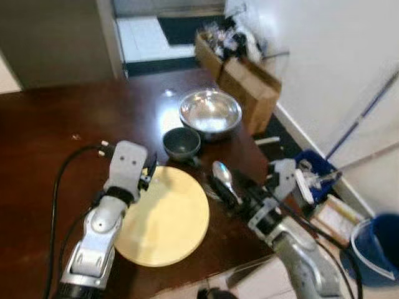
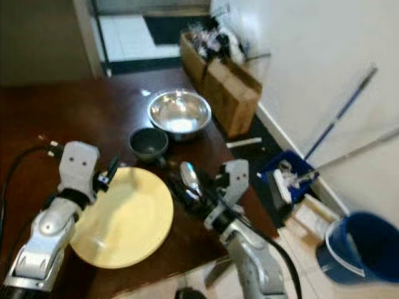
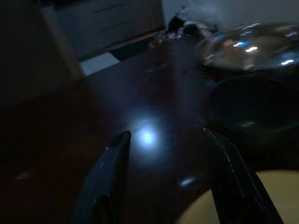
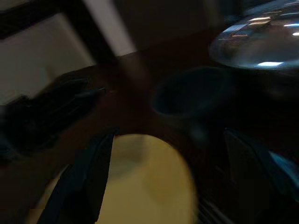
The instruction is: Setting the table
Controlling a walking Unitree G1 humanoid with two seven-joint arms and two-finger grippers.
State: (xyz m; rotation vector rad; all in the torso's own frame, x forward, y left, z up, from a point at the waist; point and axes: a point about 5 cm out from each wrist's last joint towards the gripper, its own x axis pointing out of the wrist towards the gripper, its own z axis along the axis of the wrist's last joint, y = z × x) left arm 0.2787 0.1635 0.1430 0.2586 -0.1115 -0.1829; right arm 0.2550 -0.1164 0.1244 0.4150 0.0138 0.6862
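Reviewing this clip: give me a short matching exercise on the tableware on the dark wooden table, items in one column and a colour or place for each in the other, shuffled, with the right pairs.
Items
1. plate
2. cup
3. large bowl
4. spoon

Descriptions
A. shiny metal, farthest from the robot, near the table's far right corner
B. pale yellow, round, nearest the robot, by the left gripper
C. dark grey-green, between the plate and the metal bowl
D. metal, its bowl end just ahead of the right gripper, right of the plate

Pairs: 1-B, 2-C, 3-A, 4-D
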